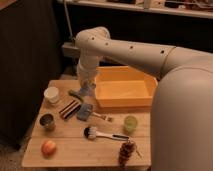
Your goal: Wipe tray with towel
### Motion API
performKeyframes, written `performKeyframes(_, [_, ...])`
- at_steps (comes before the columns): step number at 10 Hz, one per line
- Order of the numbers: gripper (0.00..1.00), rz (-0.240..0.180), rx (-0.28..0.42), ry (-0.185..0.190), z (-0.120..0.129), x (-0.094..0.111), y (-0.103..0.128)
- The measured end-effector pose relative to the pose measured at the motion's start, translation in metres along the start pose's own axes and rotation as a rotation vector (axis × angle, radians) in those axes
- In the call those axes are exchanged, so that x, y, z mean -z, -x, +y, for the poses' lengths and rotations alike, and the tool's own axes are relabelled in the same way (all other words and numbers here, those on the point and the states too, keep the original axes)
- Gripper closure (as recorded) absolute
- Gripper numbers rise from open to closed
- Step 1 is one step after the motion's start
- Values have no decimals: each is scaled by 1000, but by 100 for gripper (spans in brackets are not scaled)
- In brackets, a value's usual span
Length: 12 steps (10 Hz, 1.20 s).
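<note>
The tray (123,89) is a large yellow-orange bin at the back right of the wooden table. My arm reaches in from the right and bends down just left of the tray. The gripper (85,85) hangs at the tray's left wall, shut on the towel (80,93). The towel is a small bunched blue-grey cloth that dangles under the fingers, well above the table top and outside the tray.
On the table (65,152) stand a white cup (51,94), a metal cup (47,121), a green cup (130,123) and an apple (48,147). A striped dark bar (69,108), a grey-blue block with a fork (85,111), a white-handled brush (100,133) and a dark bunch (126,150) lie in front of the tray.
</note>
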Motion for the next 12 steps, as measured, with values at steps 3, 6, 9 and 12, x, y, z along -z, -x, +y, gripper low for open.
performKeyframes(3, [100,-17,-21,-2,-3,7,11])
performKeyframes(6, [100,-17,-22,-3,-4,7,11])
performKeyframes(9, [100,-41,-25,-30,-9,8,18])
performKeyframes(12, [100,-111,-44,-59,-39,10,55])
